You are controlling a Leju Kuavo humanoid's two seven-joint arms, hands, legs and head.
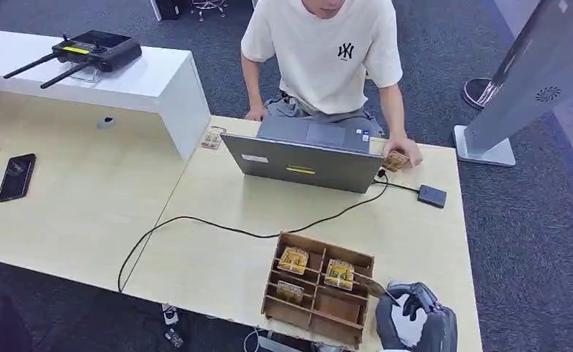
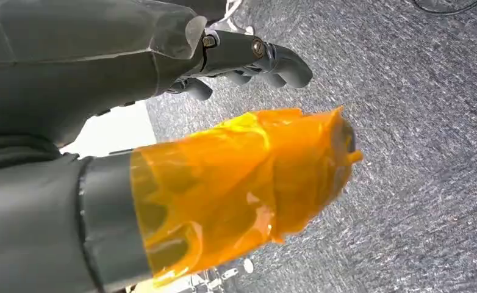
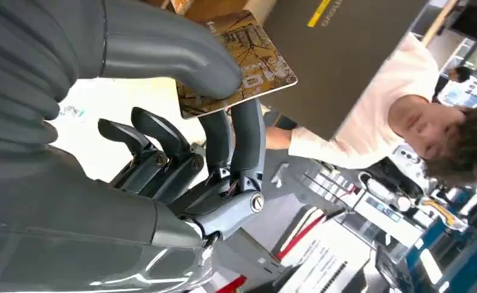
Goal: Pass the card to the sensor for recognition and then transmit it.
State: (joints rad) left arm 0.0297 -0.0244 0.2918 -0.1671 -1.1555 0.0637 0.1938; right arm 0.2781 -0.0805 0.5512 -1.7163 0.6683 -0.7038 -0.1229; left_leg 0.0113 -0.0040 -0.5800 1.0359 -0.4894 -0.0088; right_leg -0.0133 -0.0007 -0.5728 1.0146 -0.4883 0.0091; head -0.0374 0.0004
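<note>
My right hand point(image 1: 415, 317) is at the table's near right corner, just right of the wooden card box point(image 1: 317, 289). It pinches a brown printed card point(image 3: 248, 67) between thumb and fingers; the same card point(image 1: 370, 284) sticks out toward the box. The sensor point(image 1: 431, 196), a small dark flat box on a cable, lies farther back on the right, beside the laptop point(image 1: 302, 163). Several more cards point(image 1: 294, 259) stand in the box's compartments. My left hand point(image 2: 236, 122) hangs over grey carpet with nothing in it, its thumb wrapped in orange tape.
A person in a white shirt point(image 1: 320, 44) sits behind the laptop, one hand on another card point(image 1: 396, 160). A black cable point(image 1: 196, 222) crosses the table. A phone point(image 1: 16, 177) and a controller point(image 1: 97, 50) lie at the left. A grey stand point(image 1: 522, 81) rises at the right.
</note>
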